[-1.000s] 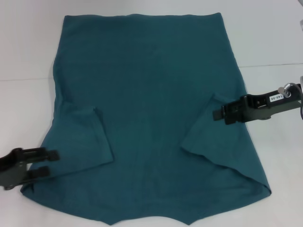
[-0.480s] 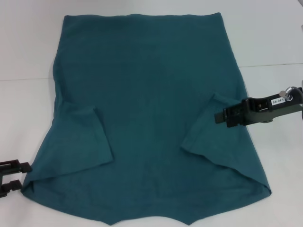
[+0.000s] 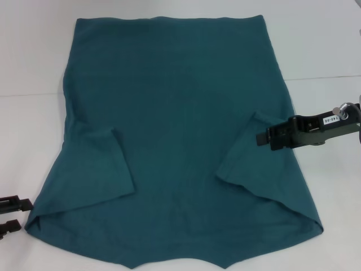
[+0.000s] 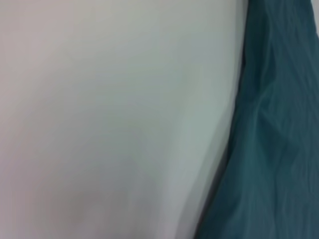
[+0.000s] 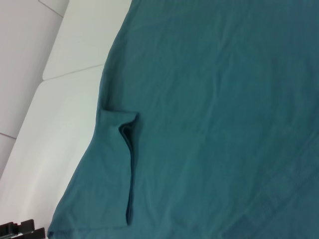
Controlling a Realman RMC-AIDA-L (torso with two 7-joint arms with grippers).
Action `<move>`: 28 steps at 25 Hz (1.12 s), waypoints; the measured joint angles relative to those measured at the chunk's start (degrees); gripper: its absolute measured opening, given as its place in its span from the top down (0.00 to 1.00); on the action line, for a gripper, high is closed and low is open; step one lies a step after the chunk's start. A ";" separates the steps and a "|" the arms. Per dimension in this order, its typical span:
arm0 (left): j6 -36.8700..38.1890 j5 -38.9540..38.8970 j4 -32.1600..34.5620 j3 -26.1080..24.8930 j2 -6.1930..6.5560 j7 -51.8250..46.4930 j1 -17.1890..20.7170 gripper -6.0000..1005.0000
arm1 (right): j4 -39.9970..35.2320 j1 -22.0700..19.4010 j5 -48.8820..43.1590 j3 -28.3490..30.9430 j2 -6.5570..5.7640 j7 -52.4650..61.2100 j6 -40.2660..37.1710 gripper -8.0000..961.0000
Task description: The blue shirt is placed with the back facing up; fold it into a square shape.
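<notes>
The blue shirt (image 3: 180, 130) lies flat on the white table, plain side up, with both sleeves folded inward onto the body: the left sleeve (image 3: 98, 164) and the right sleeve (image 3: 248, 152). My left gripper (image 3: 10, 214) is open and empty at the near left, just off the shirt's lower left corner. It also shows in the right wrist view (image 5: 20, 230). My right gripper (image 3: 260, 138) hovers at the outer edge of the folded right sleeve. The shirt's edge shows in the left wrist view (image 4: 279, 124), and the folded left sleeve shows in the right wrist view (image 5: 127, 164).
The white table (image 3: 28, 68) surrounds the shirt on the left, right and far side. A seam line (image 3: 316, 77) crosses the table behind the shirt's middle.
My left gripper has drawn back to the near left, off the shirt's edge and nearly out of view. My right gripper has shifted slightly right. The shirt has not moved.
</notes>
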 joint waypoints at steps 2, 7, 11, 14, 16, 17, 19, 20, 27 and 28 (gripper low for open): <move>-0.12 0.01 -0.05 0.07 -0.08 -0.01 0.07 0.39 | 0.00 -0.10 0.00 0.08 0.00 0.00 0.14 0.39; -0.45 0.02 -0.23 0.49 -0.22 -0.03 0.13 0.39 | 0.00 -0.25 0.00 0.31 -0.06 0.01 0.64 0.38; -1.13 0.27 -0.39 0.58 -0.22 -0.05 0.14 0.39 | 0.00 -0.25 0.00 0.35 -0.04 0.01 0.93 0.38; -1.58 0.82 -0.43 0.60 -0.32 -0.05 0.05 0.39 | 0.00 -0.25 0.00 0.36 -0.02 0.01 1.10 0.38; -1.78 1.01 -0.45 0.62 -0.39 -0.05 -0.09 0.39 | 0.00 -0.25 0.00 0.36 -0.02 0.01 1.15 0.37; -1.84 1.05 -0.51 0.62 -0.39 -0.05 -0.15 0.39 | 0.00 -0.25 0.00 0.38 -0.02 0.01 1.17 0.37; -1.89 1.07 -0.65 0.72 -0.39 -0.05 -0.27 0.39 | 0.00 -0.25 0.00 0.42 -0.02 0.01 1.19 0.37; -1.92 1.08 -0.74 0.85 -0.39 -0.05 -0.35 0.39 | 0.00 -0.26 0.00 0.43 -0.02 0.01 1.19 0.37; -2.70 1.17 -2.47 2.44 -0.36 -0.02 -1.31 0.39 | 0.00 -0.34 0.00 0.45 -0.02 -0.01 1.27 0.36; -2.80 1.16 -2.80 2.68 -0.34 0.07 -1.56 0.39 | 0.00 -0.34 0.02 0.44 -0.03 -0.02 1.27 0.36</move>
